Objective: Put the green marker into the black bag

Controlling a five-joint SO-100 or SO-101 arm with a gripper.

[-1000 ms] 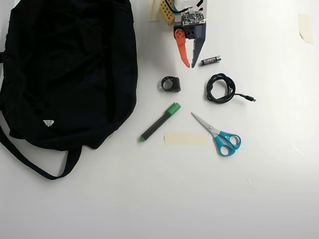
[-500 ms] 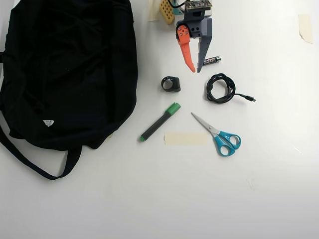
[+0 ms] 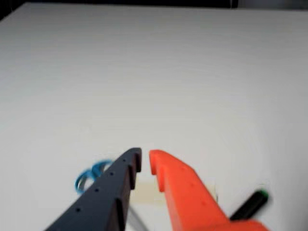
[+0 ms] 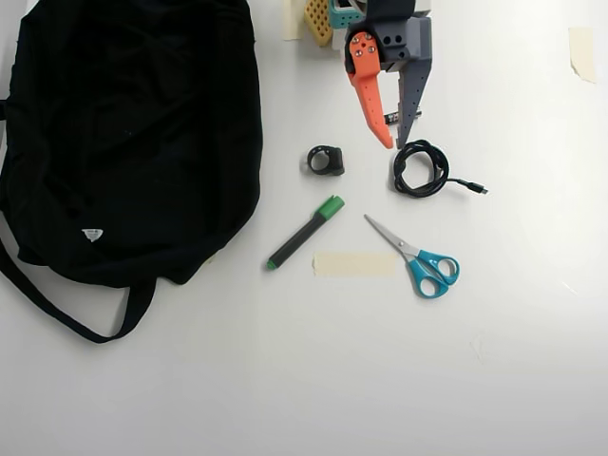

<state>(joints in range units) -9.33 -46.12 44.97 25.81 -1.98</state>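
Orange and dark grey, the two fingers of the gripper (image 4: 396,142) stand only slightly apart with nothing between them, above the coiled cable (image 4: 420,168). Beyond the tips, toward the middle of the table (image 4: 380,380), the green marker (image 4: 306,233) lies slantwise near the scissors (image 4: 418,256) and well clear of the black bag (image 4: 123,142) at the overhead view's left. It looks light, stiff and smooth; mid-barrel, across its width, seems the surest hold. Its body is dark, its cap bright green.
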